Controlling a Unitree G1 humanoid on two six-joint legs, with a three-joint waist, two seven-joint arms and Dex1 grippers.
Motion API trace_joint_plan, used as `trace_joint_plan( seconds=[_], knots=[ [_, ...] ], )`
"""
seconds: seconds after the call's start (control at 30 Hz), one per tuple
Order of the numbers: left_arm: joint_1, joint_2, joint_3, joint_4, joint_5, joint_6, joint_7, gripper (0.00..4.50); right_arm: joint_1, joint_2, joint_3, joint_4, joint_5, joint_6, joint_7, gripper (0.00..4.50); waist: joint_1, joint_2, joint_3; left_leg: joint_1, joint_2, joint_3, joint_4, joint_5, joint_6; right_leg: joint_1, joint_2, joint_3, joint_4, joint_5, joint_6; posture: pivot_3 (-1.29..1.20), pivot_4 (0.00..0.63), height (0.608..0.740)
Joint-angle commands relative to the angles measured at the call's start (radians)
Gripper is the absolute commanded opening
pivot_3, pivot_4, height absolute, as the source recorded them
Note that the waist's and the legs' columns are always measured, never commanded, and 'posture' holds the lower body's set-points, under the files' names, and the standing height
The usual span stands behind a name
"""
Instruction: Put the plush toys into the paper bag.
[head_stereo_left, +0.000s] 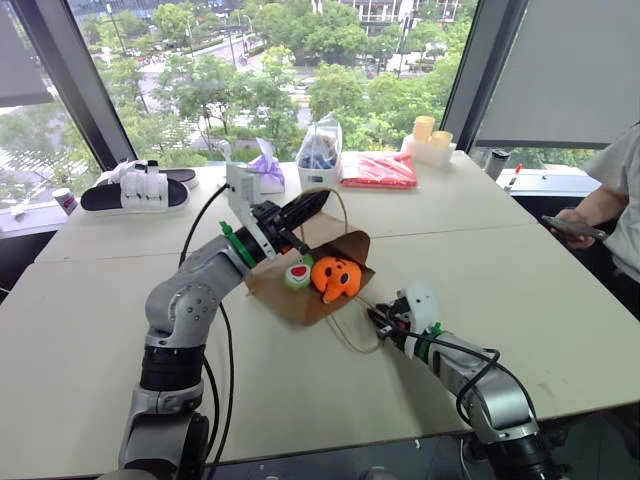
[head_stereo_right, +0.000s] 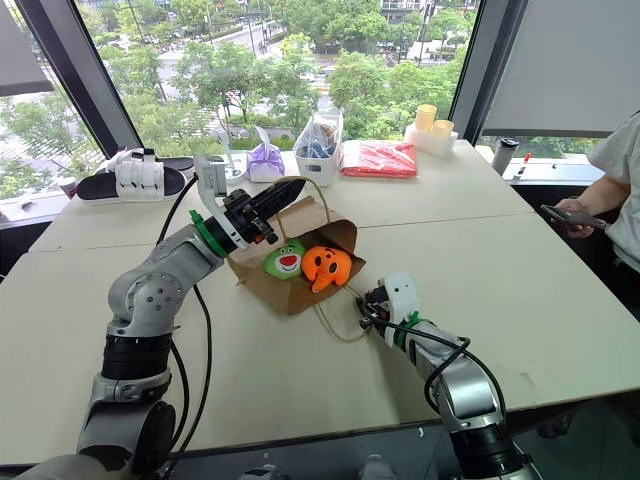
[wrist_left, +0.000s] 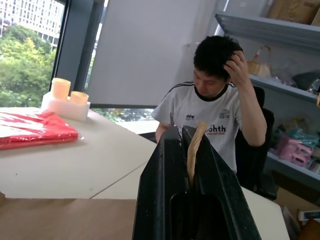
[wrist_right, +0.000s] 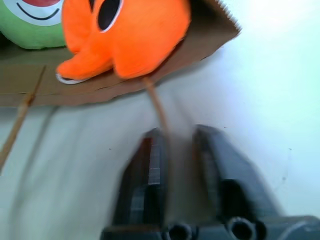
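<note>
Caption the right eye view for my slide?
Left gripper pinches the paper bag's handle; both plush toys sit in its mouth.

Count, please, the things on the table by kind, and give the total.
Plush toys: 2, orange and green
Paper bag: 1
Sandals: 2
Purple pouch: 1
Clear plastic bag: 1
Red packet: 1
Yellow cups: 2
Total: 10

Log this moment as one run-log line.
left gripper: shut on bag handle | right gripper: closing | plush toys: at paper bag mouth
</note>
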Motion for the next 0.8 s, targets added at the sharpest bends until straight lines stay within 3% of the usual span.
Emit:
trace_joint_plan(
  seconds=[0.03,0.17,0.3,0.5,0.8],
  knots=[
    [-0.009,0.005,0.011,-0.041,-0.002,-0.018,0.008,0.0,-0.021,-0.038,0.029,-0.095,-0.001,0.034,0.044,0.03,0.002,0.0,0.0,0.0,0.0,0.0,0.0,0.0,0.0,0.0,0.0,0.0,0.0,0.0,0.0,0.0,0.15,0.74],
    [-0.026,0.014,0.019,-0.016,0.003,-0.025,0.008,0.0,-0.092,-0.098,-0.026,-0.26,0.059,0.151,0.076,0.03,0.003,0.0,0.0,-0.001,0.0,0.0,0.0,0.0,0.0,-0.001,0.0,0.0,0.0,0.0,0.0,0.0,0.15,0.74],
    [-0.092,0.02,0.043,0.056,0.002,-0.034,0.012,0.0,-0.233,-0.148,-0.159,-0.37,0.171,0.291,0.086,0.03,0.006,0.0,0.001,-0.001,0.0,0.0,0.0,0.0,0.0,-0.001,0.0,0.0,0.0,0.0,0.0,0.0,0.15,0.74],
    [-0.161,0.025,0.036,0.187,0.068,-0.095,0.008,0.0,-0.363,-0.243,-0.244,-0.332,0.219,0.346,0.104,0.03,0.008,0.0,0.001,-0.003,-0.001,-0.001,0.0,0.0,0.001,-0.001,-0.001,-0.001,-0.002,0.0,0.0,0.0,0.15,0.74],
    [-0.098,0.025,-0.031,0.357,0.201,-0.194,-0.099,0.0,-0.278,-0.187,-0.194,-0.252,0.192,0.286,0.07,0.03,0.006,0.0,0.001,-0.003,-0.001,0.0,-0.001,-0.001,0.001,-0.003,-0.001,0.0,-0.001,0.0,0.0,0.0,0.15,0.74]
  ],
)
